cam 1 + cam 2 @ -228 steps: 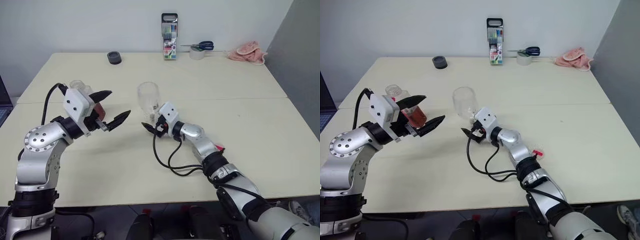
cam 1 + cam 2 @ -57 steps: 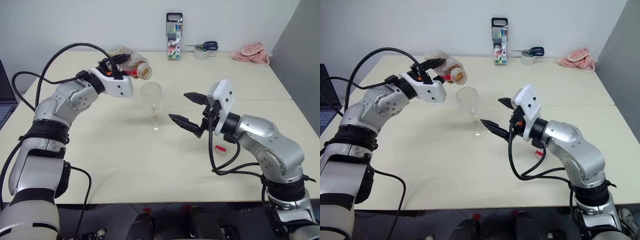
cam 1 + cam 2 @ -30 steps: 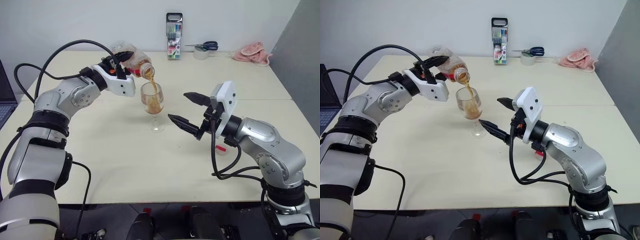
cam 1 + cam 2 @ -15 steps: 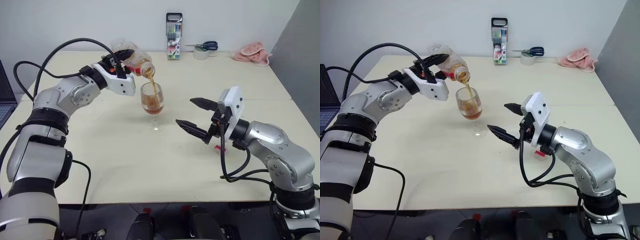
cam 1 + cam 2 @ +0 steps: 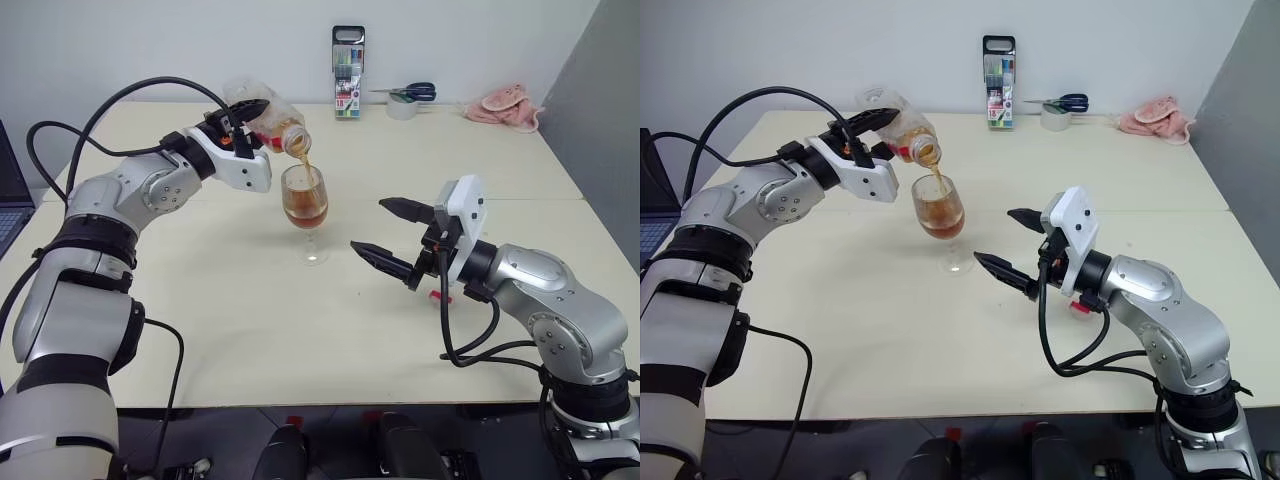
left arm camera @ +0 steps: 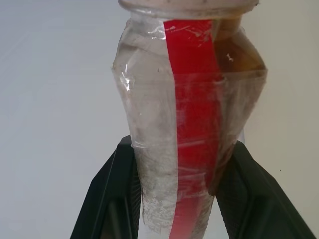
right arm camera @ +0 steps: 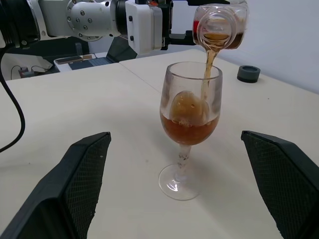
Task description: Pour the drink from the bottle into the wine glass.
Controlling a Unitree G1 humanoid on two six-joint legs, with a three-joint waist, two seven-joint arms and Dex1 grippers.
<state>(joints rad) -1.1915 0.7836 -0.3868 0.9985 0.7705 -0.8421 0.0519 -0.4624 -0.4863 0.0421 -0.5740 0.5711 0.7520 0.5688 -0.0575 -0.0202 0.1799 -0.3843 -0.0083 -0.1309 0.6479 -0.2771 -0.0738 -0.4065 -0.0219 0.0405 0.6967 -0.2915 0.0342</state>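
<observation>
A: Since half a second back nothing on the counter has shifted; the amber level in the wine glass looks a touch higher than a second ago, and the right arm has stayed where it drew back to.

B: And the arms?

A: The left claw is clamped on the bottle, tipped mouth-down just above the glass rim. The right claw hangs spread wide, empty, near the glass on its right, not touching it.

B: How does the bottle look?

A: Clear crinkled plastic, a red label strip down its side, mostly drained; no writing on it can be read.

B: The drink?

A: A thin brown stream falls into the bowl, which is nearly half full. The glass stands upright mid-counter.

B: Anything else?

A: A marker pack stands at the far edge; most of its print is too small to read.
</observation>
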